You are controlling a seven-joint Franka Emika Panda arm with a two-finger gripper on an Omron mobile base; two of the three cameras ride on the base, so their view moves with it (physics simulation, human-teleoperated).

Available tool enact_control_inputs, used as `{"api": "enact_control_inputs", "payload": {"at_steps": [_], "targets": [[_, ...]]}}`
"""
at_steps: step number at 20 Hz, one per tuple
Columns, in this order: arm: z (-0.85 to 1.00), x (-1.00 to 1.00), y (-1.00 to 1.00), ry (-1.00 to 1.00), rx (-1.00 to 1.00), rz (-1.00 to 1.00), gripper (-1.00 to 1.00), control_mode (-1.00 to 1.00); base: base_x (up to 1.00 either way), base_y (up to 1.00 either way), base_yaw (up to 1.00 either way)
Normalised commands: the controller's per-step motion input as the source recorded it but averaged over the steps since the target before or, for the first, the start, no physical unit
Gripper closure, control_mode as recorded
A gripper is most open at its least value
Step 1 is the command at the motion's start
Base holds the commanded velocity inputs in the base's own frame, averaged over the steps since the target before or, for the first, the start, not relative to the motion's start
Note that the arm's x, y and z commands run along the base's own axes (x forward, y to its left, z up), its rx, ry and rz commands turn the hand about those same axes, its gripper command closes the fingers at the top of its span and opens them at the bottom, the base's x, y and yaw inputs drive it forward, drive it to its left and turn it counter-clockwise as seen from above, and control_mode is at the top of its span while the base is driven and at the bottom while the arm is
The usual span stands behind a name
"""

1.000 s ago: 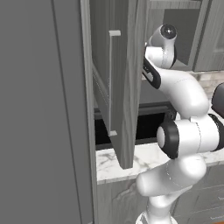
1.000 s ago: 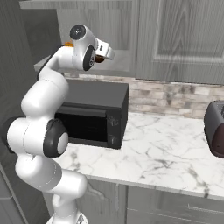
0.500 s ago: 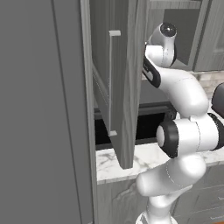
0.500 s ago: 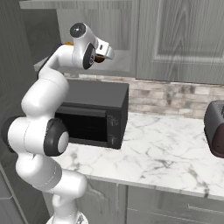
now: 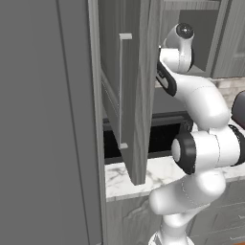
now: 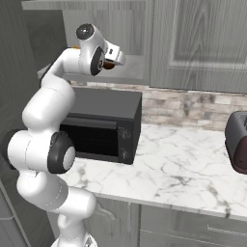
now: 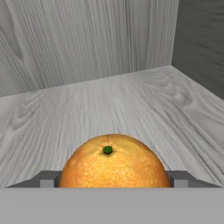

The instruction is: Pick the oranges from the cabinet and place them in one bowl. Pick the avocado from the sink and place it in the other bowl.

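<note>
- since the earlier frames almost nothing has shifted: the white arm has stayed reaching up into the grey wood-grain wall cabinet (image 5: pixel 139 86), with its wrist turned a touch in the right base view.
- the cabinet's tall flat door hangs open, its pale slim bar handle (image 5: pixel 122 91) facing the left base camera.
- in the hand view, a round bright orange with a small green stem dot (image 7: pixel 113 164) sits on the cabinet's wood-grain shelf, right at the gripper (image 7: pixel 113 179), between the two dark finger tips (image 7: pixel 46 180).
- the jaws stand wide on either side of that orange; whether they press on it or merely flank it, i cannot tell.
- in the right base view a darker brownish ball (image 6: pixel 109 64) shows at the hand, just inside the cabinet opening.
- the rest of the shelf, back to the corner, is bare wood grain but for another orange, partly hidden behind the arm in the right base view.
- below, a black microwave (image 6: pixel 103 125) stands on the white marble counter (image 6: pixel 178 173), with a dark toaster (image 6: pixel 237 142) at the right edge.
</note>
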Motion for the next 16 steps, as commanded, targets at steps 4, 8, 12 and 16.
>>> {"api": "enact_control_inputs", "payload": {"at_steps": [4,8,12,16], "targets": [[-0.03,-0.22,0.02,0.00,0.00,0.00,1.00,-1.00,0.00,0.00,0.00],[-0.02,-0.30,0.05,0.00,0.00,0.00,1.00,-1.00,0.00,0.00,0.00],[0.00,-0.33,0.03,0.00,0.00,0.00,1.00,-1.00,0.00,0.00,0.00],[0.00,-0.34,0.03,0.00,0.00,0.01,1.00,-1.00,0.00,0.00,0.00]]}}
